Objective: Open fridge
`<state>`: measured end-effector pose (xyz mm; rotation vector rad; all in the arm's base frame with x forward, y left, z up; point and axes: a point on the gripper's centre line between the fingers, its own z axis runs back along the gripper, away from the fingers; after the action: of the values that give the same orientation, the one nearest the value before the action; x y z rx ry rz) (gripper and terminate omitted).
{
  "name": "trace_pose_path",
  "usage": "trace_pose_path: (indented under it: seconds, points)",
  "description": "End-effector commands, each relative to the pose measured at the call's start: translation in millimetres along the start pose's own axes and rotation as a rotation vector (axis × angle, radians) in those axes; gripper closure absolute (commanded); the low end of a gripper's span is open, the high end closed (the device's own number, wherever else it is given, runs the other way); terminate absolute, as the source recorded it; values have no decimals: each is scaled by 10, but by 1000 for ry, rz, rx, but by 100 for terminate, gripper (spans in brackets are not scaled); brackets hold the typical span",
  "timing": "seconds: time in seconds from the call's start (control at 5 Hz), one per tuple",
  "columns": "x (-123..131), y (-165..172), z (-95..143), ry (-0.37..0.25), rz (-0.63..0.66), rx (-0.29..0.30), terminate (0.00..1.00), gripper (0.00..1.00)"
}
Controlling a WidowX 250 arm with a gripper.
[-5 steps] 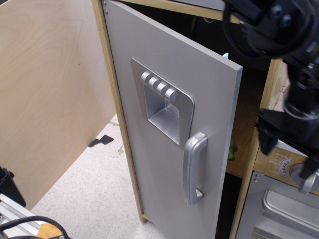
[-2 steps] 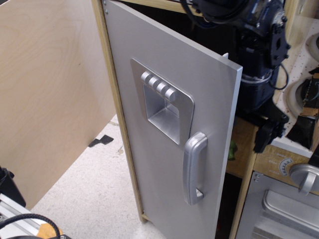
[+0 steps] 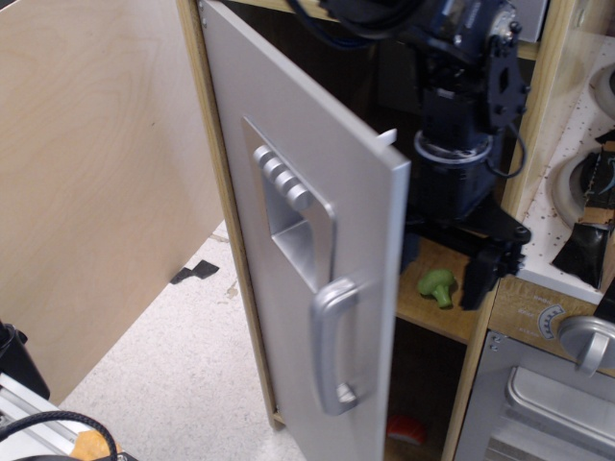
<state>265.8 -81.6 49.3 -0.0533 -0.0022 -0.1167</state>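
Note:
The fridge's silver-grey door (image 3: 360,206) stands swung well open on its left hinge, held by the light wood frame (image 3: 223,206). It carries a recessed dispenser panel (image 3: 293,240), round buttons (image 3: 279,178) and a vertical silver bar handle (image 3: 332,346). My black gripper (image 3: 444,269) reaches down inside the fridge opening, just behind the door's free edge. Its jaws are spread wide: the right finger (image 3: 479,277) hangs over the shelf and the left one is hidden behind the door. It holds nothing.
A green toy broccoli (image 3: 437,286) lies on the fridge shelf (image 3: 432,312), and a red object (image 3: 408,430) lies lower inside. The grey oven unit (image 3: 538,403) with its round knob (image 3: 586,341) stands to the right. A plywood wall (image 3: 96,192) stands to the left.
The door has swung further open toward the left. My arm moved left from in front of the oven into the fridge opening, behind the door edge. The broccoli now shows.

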Motion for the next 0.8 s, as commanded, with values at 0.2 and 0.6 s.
trace_pose_path:
  seconds: [0.2, 0.6]
  points:
    - [-381, 240, 239, -85, 60, 28, 0, 0]
    - [-478, 699, 209, -128, -11, 51, 0, 0]
